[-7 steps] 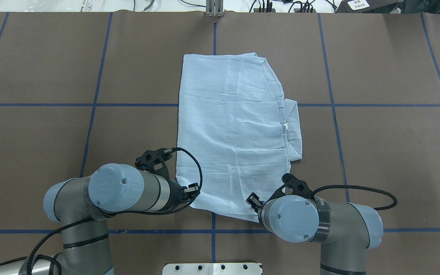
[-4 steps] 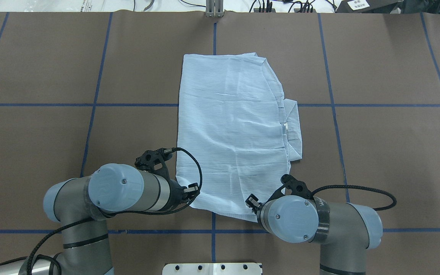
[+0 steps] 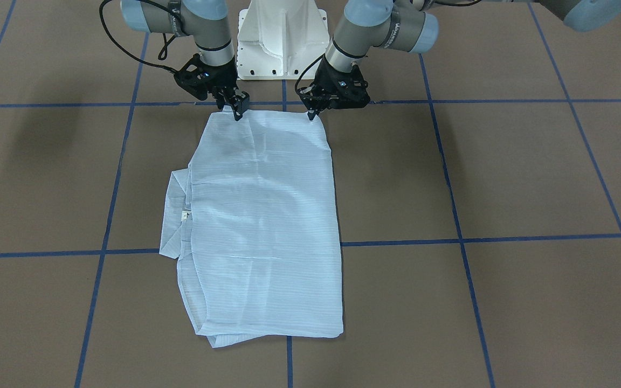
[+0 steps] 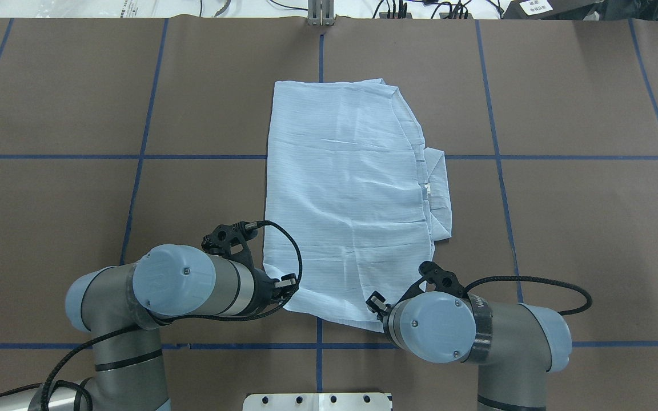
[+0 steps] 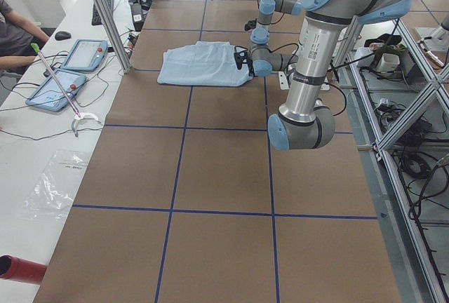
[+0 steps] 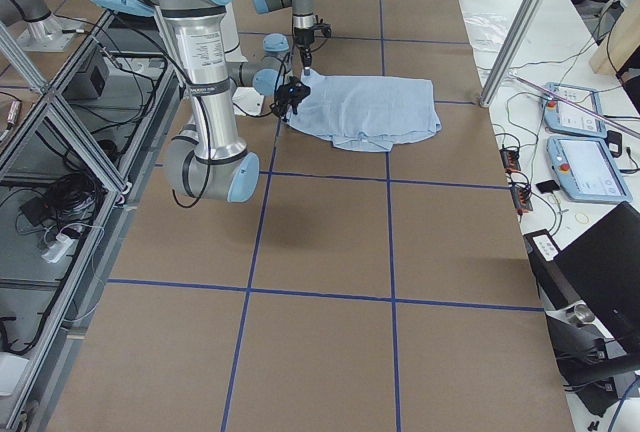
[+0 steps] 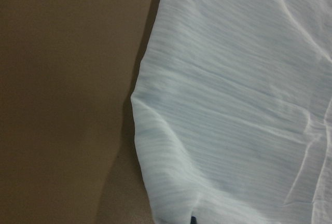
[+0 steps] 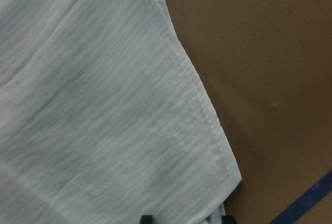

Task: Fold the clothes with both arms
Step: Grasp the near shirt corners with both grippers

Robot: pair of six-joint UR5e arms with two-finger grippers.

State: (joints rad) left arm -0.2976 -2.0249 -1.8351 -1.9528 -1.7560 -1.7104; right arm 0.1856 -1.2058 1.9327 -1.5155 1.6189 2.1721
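The clothes are one light blue striped shirt [image 4: 352, 194], folded into a long rectangle and lying flat mid-table, with its collar and white label [image 3: 185, 216] poking out on one side. My left gripper [image 3: 311, 113] is at one near-hem corner. In the left wrist view the shirt [image 7: 233, 105] bunches up toward it, so it looks shut on the cloth. My right gripper [image 3: 236, 111] is at the other near corner. In the right wrist view its fingertips [image 8: 147, 218] stand apart with the shirt's hem corner [image 8: 218, 156] between them.
The brown table cover [image 4: 580, 228] is marked with blue tape lines. The white pedestal base [image 3: 281, 37] stands just behind both wrists. Tablets [image 5: 70, 61], cables and a seated person are at a side desk beyond the far edge, and metal posts [image 6: 515, 27] rise there.
The right wrist has crept slightly toward the shirt's near corner, and the shadow on the cloth there has faded. The left arm and the shirt have stayed put.
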